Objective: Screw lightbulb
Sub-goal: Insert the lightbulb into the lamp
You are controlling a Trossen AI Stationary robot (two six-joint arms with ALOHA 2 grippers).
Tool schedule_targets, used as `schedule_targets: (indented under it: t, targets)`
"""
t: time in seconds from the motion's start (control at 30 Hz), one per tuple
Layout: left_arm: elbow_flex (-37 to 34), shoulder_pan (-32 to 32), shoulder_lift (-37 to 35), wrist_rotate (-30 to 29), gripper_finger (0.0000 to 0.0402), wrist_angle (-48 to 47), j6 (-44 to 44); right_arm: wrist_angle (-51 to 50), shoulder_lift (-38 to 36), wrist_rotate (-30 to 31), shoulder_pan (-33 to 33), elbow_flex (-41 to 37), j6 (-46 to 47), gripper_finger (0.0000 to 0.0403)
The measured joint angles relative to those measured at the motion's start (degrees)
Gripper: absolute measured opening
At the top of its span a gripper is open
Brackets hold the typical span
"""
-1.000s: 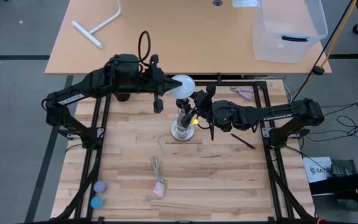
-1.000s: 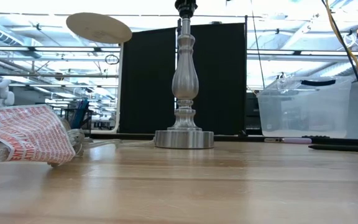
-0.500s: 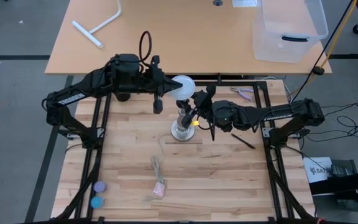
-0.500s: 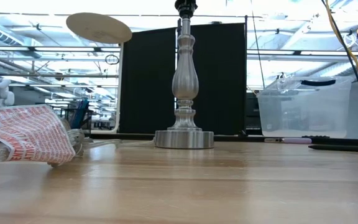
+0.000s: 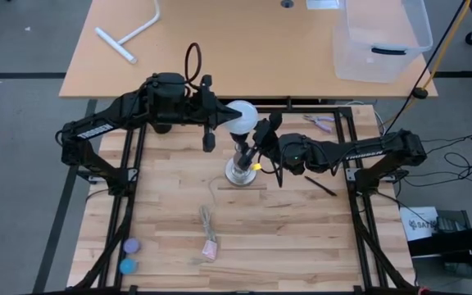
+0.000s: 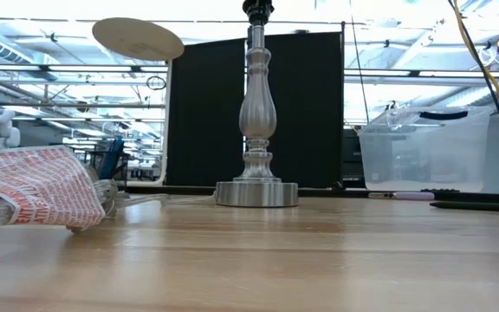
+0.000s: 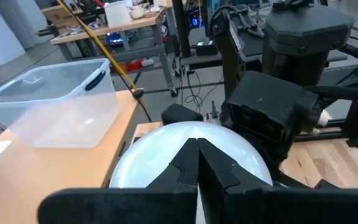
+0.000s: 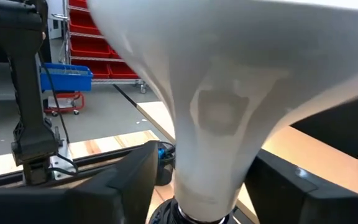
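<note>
Seen from above, the white round-globed lightbulb [image 5: 243, 115] is set atop the upright silvery metal lamp post [image 5: 239, 168]. At the left wrist, the left gripper [image 7: 197, 163] is pressed shut against its globe. At the right wrist, the right gripper [image 8: 194, 182] is spread apart around its pale neck.

The pale butcher-block wooden worktop [image 5: 301, 229] carries a silvery metal lamp post on a round base [image 5: 238, 171], a red-printed crumpled wrapper [image 6: 37, 185], perhaps plastic, and two small blue-purple round objects [image 5: 129, 255].
</note>
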Motion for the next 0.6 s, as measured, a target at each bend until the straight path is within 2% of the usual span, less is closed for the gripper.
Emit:
schedule_targets:
  t: [0.17,0.6]
  targets:
    - [-0.01,0.00,0.00,-0.03,0.0000,0.02,-0.09,0.24,-0.06,-0.09,0.20,-0.02,-1.06,0.0245]
    - [-0.07,0.00,0.00,-0.40,0.0000,0.17,-0.39,-0.70,-1.85,-0.07,0.90,-0.07,-2.86,0.0247]
